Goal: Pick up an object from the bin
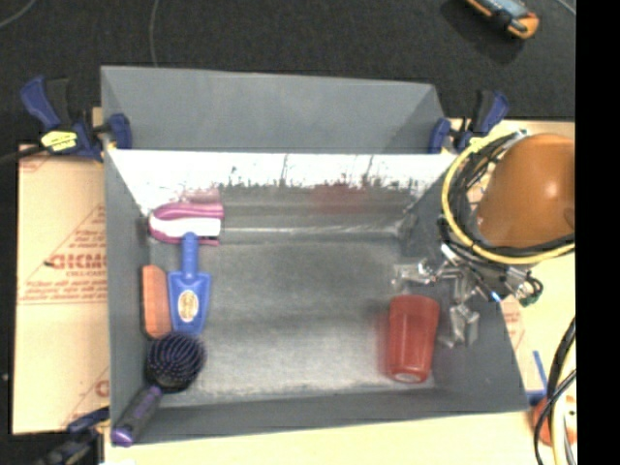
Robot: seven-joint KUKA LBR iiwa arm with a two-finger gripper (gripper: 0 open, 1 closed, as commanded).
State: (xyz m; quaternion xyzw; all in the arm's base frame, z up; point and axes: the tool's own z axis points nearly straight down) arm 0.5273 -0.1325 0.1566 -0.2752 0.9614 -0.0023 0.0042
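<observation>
a red cup (410, 339) rests on the bin floor at the lower right of the frame. your gripper (455, 310) sits just beside the cup's upper right edge, and you cannot tell whether it is open or closed. well apart, along the left wall of the grey bin (291, 114), lie a pink and white brush (184, 221), a blue scoop (188, 294), an orange block (154, 300) and a purple hairbrush (172, 366).

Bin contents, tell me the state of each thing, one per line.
Red cup: loose on the floor, right side.
Pincer: low, just right of the cup.
Blue scoop: flat, handle toward back.
Orange block: flat by left wall.
Purple hairbrush: flat, bristles up, front-left corner.
Pink-white item: flat, back left.
</observation>
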